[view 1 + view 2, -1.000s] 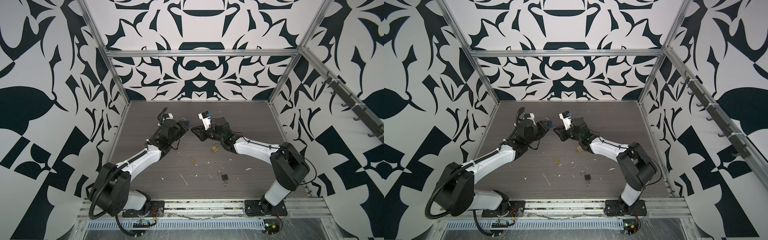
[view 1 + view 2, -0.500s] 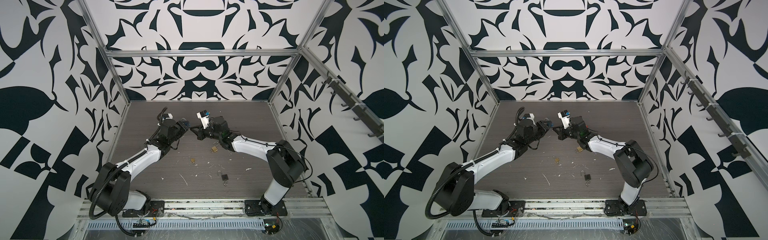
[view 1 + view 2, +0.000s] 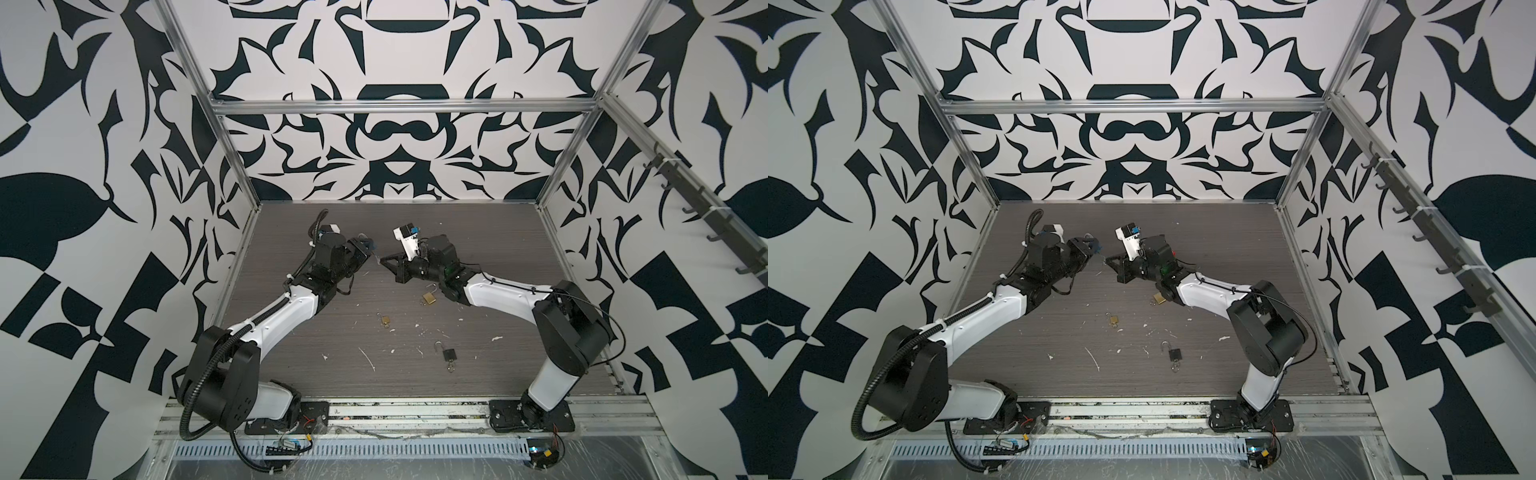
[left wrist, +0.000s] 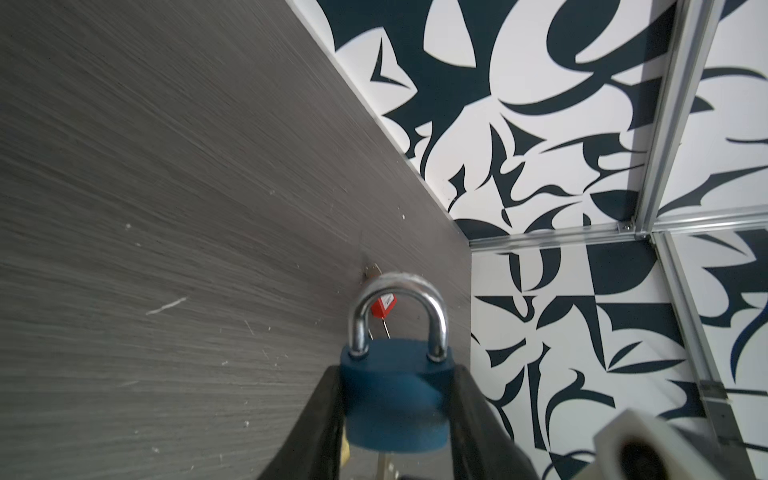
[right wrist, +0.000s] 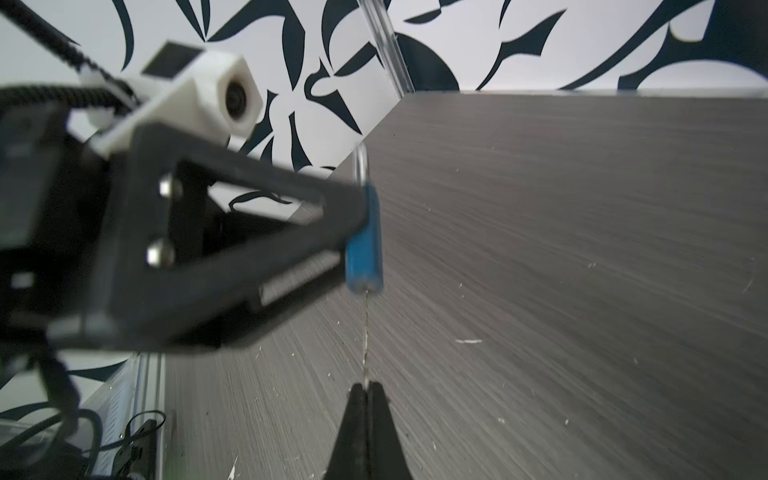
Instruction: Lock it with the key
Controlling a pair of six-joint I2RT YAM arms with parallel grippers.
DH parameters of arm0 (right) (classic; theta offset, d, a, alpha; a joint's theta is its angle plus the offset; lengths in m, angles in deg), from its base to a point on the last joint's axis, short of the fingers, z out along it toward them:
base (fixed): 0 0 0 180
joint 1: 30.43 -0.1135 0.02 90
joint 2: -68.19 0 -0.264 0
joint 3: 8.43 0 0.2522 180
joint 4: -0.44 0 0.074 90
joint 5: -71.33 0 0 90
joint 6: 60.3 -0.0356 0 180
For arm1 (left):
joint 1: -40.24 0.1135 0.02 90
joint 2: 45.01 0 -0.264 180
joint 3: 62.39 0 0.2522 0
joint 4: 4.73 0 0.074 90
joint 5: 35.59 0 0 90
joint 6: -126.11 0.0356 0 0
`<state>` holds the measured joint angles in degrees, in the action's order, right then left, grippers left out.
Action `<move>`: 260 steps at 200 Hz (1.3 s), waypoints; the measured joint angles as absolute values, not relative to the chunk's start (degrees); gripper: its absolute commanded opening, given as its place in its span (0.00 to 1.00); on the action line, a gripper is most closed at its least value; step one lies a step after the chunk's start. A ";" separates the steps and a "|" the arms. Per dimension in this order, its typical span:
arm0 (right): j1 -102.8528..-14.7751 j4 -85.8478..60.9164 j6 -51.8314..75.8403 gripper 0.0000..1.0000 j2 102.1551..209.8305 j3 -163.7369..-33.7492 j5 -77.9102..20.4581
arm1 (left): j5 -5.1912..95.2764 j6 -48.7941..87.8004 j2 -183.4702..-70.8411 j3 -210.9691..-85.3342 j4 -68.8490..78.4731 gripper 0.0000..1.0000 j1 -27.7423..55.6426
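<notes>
The right gripper [image 5: 365, 395] is pinched tight on the key [image 5: 365, 332], whose thin blade runs straight to the underside of the blue padlock [image 5: 363, 245]. The left gripper [image 4: 395, 374] clamps that padlock's body by its sides above the table [image 3: 498, 232], with the shackle [image 4: 399, 286] seated in both holes. On the table nearer the arm bases lie a brass lock [image 3: 429, 298], a small brass lock [image 3: 385, 320] and a black lock [image 3: 449, 354].
</notes>
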<state>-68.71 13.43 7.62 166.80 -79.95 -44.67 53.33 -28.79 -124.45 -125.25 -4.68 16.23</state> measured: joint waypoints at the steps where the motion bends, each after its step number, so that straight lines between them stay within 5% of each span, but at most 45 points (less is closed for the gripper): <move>1: -68.71 13.43 7.62 0.00 166.78 -79.79 -44.72 | 53.38 -28.79 -124.45 -125.30 -4.66 0.00 16.36; 43: -68.93 11.98 6.66 0.00 163.04 -69.81 -45.72 | 56.33 -26.35 -124.76 -129.84 -0.88 0.00 22.17; 94: -67.84 7.04 5.43 0.00 156.92 -68.54 -41.37 | 55.67 -6.28 -133.52 -147.83 19.47 0.00 18.44; 173: -64.67 1.03 2.35 0.00 161.58 -72.78 -38.71 | 52.26 26.70 -151.53 -158.80 43.64 0.00 14.02; 260: -64.69 -0.43 1.02 0.00 165.68 -75.25 -39.49 | 57.99 36.73 -158.11 -164.03 52.56 0.00 13.74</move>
<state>-64.69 -0.43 1.02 165.68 -75.25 -39.49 57.99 36.73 -158.11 -164.03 52.56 13.74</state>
